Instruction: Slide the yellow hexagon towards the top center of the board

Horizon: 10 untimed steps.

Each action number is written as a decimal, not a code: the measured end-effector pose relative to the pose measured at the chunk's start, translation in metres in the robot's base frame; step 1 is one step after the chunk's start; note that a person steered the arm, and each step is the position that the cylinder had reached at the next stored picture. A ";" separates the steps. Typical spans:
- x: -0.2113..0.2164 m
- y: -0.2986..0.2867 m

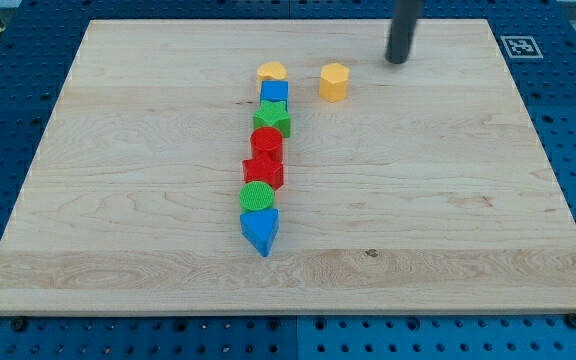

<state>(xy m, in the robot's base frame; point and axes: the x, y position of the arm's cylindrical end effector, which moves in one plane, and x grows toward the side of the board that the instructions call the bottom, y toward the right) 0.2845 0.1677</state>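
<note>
The yellow hexagon stands near the view's top, a little right of centre, on the wooden board. My tip is the lower end of a dark rod coming down from the view's top edge. It rests on the board to the right of and slightly above the hexagon, apart from it by about one block width.
A column of blocks runs down the board's middle, left of the hexagon: a yellow heart-like block, a blue cube, a green star, a red cylinder, a red star, a green cylinder, a blue triangle. A marker tag sits at the board's top right.
</note>
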 end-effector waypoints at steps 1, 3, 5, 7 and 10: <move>0.009 0.037; 0.046 0.055; 0.109 0.055; 0.142 0.011; 0.094 -0.066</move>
<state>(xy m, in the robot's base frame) 0.3788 0.1019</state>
